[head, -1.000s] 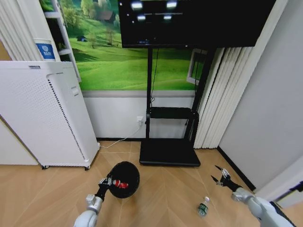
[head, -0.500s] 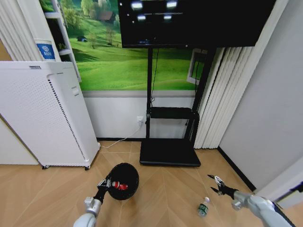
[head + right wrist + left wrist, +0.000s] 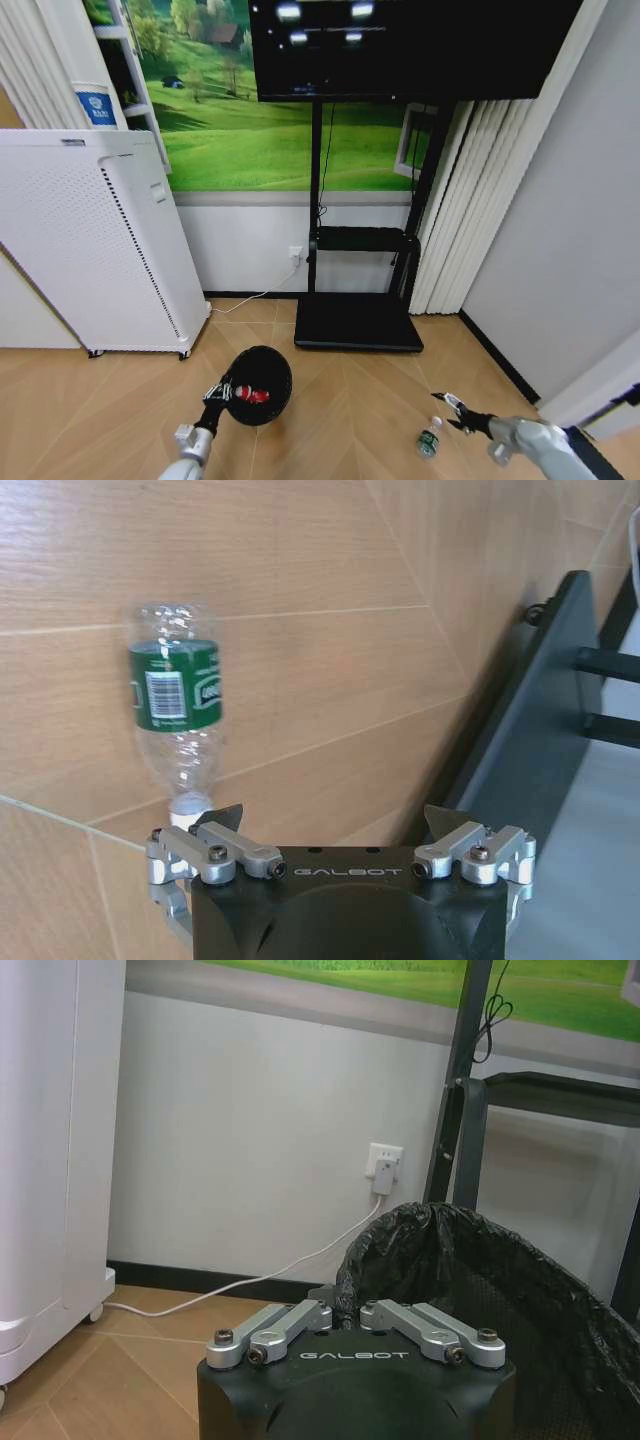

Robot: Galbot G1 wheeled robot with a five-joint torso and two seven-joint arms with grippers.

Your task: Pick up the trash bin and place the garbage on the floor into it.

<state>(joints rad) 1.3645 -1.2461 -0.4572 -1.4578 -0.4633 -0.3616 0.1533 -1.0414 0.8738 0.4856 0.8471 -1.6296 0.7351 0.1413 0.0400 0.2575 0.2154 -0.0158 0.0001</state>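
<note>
Head view: the small black round mesh trash bin sits lower centre on the wooden floor, its mouth tipped toward the camera, with red litter inside. The left gripper pinches its near rim at lower left. The clear plastic bottle with a green label lies lower right, long axis running up the frame, white cap at the top. The right gripper, fingers spread, hovers just beside the cap.

Left wrist view: the left gripper clamps the bin's black liner; the fingertips are at its folds.

Right wrist view: the bottle stands upper left, cap toward the right gripper, whose jaws are wide apart; the cap lies beside one finger.
</note>
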